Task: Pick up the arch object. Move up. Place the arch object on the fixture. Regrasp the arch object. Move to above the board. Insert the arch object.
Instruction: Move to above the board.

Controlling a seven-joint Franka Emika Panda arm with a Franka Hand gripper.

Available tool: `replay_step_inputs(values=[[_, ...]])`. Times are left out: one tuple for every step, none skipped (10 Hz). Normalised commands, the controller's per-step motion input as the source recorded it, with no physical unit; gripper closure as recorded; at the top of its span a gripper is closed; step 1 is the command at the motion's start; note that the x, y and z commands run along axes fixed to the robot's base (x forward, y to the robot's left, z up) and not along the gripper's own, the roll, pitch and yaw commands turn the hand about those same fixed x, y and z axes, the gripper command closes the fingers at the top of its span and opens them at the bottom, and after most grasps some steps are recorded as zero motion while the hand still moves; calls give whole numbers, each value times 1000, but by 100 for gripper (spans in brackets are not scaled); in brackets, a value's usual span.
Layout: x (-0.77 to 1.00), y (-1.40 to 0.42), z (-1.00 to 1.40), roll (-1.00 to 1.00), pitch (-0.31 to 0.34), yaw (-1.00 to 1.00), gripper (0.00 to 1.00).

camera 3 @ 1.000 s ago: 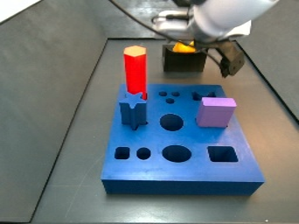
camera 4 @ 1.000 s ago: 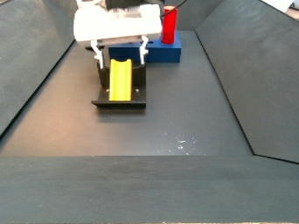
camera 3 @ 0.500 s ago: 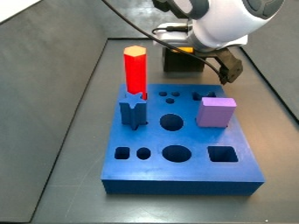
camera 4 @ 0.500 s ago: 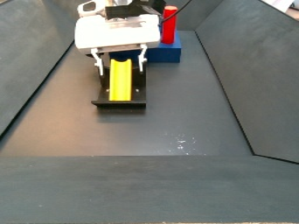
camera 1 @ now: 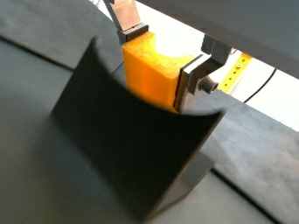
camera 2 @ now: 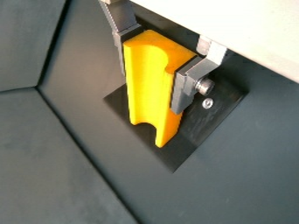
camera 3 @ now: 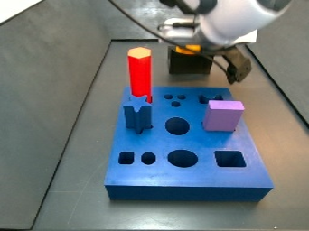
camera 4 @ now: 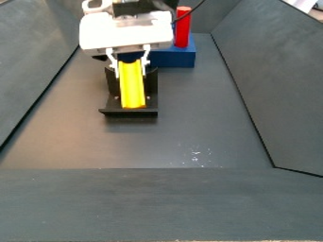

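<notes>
The yellow-orange arch object (camera 4: 130,83) lies lengthwise in the dark fixture (camera 4: 128,112), in front of the blue board (camera 4: 180,58). My gripper (camera 4: 130,60) stands over the arch's far end. In both wrist views the arch object (camera 2: 152,83) (camera 1: 156,70) sits between the fingers (camera 2: 191,84) (camera 1: 191,80), with both pads pressed against its sides. The gripper (camera 2: 156,63) (camera 1: 162,59) is shut on it. The fixture (camera 2: 197,131) (camera 1: 140,140) surrounds the arch. In a side view the gripper (camera 3: 203,56) hides the arch at the fixture (camera 3: 187,63) behind the board (camera 3: 182,149).
A tall red hexagonal prism (camera 3: 140,72) and a lilac cube (camera 3: 223,115) stand in the board. Sloping dark walls (camera 4: 38,85) close in the floor on both sides. The red prism (camera 4: 184,24) rises just behind the gripper.
The fingers, earlier spread wide on either side of the fixture, have closed in onto the arch object. The arch has shifted and tilted slightly; the fixture has not moved.
</notes>
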Motion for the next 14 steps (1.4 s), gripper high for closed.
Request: replay_step_inputs(values=[[-134, 211, 1000, -281, -30, -93, 100], [-134, 202, 1000, -249, -38, -76, 100], [-131, 195, 1000, -199, -26, -65, 100], [-130, 190, 1000, -166, -20, -59, 100], [-130, 182, 1000, -142, -18, -50, 100], [-130, 179, 1000, -132, -18, -47, 100], [-130, 169, 1000, -116, -19, -43, 100], [-131, 164, 1000, -109, -11, -40, 100], [-127, 153, 1000, -101, -2, -37, 100], [-127, 148, 1000, -95, 2, -37, 100], [-124, 135, 1000, -85, 13, -32, 100], [-121, 125, 1000, -78, 22, -28, 100], [-115, 110, 1000, -76, 40, -21, 100], [-112, 102, 1000, -72, 46, -18, 100]])
